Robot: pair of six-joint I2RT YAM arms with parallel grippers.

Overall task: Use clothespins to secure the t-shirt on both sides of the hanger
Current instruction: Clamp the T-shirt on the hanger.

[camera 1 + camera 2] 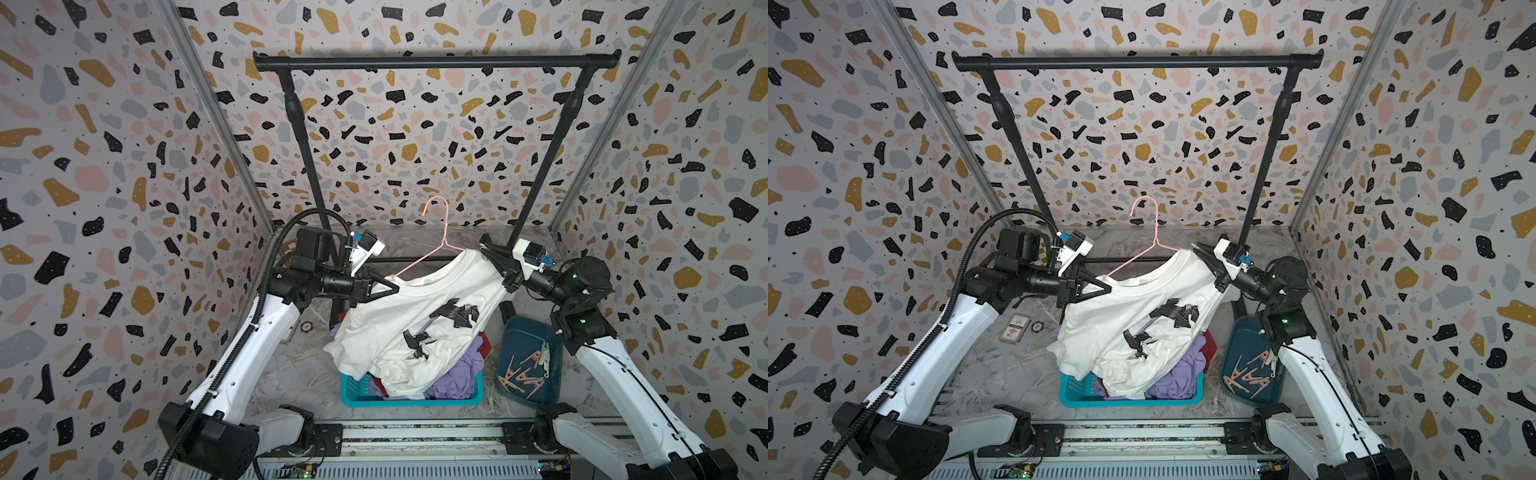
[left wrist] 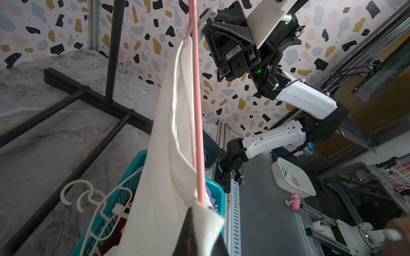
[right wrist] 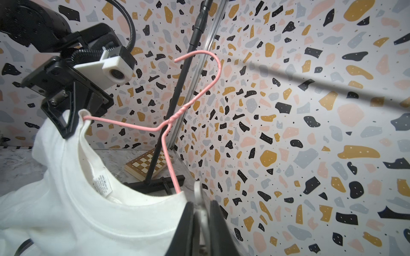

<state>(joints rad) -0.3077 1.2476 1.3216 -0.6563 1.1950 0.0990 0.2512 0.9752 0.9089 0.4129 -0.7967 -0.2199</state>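
A white t-shirt (image 1: pixel 415 316) (image 1: pixel 1133 324) with a black print hangs on a pink wire hanger (image 1: pixel 440 232) (image 1: pixel 1154 232) over the basket. My left gripper (image 1: pixel 395 286) (image 2: pixel 205 230) is shut on the t-shirt's left shoulder, where the hanger wire (image 2: pixel 196 88) runs into the cloth. My right gripper (image 1: pixel 484 245) (image 3: pixel 203 206) is shut on a pale clothespin (image 3: pixel 199 192), whose tip stands beside the right shoulder edge. I cannot tell whether it bites the cloth. Several more clothespins (image 1: pixel 525 370) (image 1: pixel 1250 374) lie in a dark teal tray (image 1: pixel 523 336).
A black clothes rack (image 1: pixel 436 62) stands at the back, its foot bars on the floor. Under the shirt is a teal laundry basket (image 1: pixel 357 395) holding purple clothes (image 1: pixel 453 386) and white hangers (image 2: pixel 88 195). A chessboard (image 3: pixel 148 164) and a card box (image 1: pixel 1015 328) lie on the floor.
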